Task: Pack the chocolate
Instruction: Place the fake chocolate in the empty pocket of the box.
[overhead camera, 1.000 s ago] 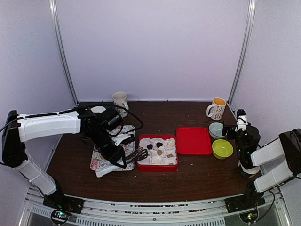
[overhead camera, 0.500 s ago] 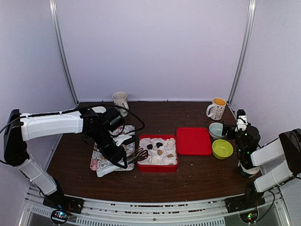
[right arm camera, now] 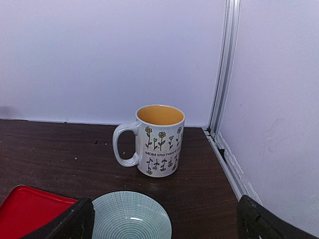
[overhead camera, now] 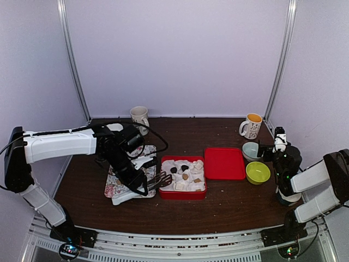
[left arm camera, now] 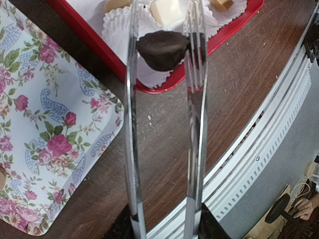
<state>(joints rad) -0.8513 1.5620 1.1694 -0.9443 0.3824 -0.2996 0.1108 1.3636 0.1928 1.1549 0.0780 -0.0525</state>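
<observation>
Several chocolate pieces (overhead camera: 185,168), dark and tan, lie in white paper cups inside the red box (overhead camera: 182,192). My left gripper (overhead camera: 140,184) holds metal tongs (left arm camera: 132,124), whose tips reach over the box's near left corner. One dark chocolate (left arm camera: 162,50) sits between the tong arms above a paper cup (left arm camera: 119,35). I cannot tell if it is still pinched or resting in the cup. At the far right, my right gripper (right arm camera: 167,224) stands open and holds nothing.
The red lid (overhead camera: 224,163) lies right of the box and a floral tray (left arm camera: 45,124) lies left of it. A teal bowl (right arm camera: 130,219), a green bowl (overhead camera: 258,172) and a flowered mug (right arm camera: 158,141) stand near the right gripper. A white mug (overhead camera: 140,116) stands at the back.
The left arm has hardly moved with the tongs. The right arm has not moved.
</observation>
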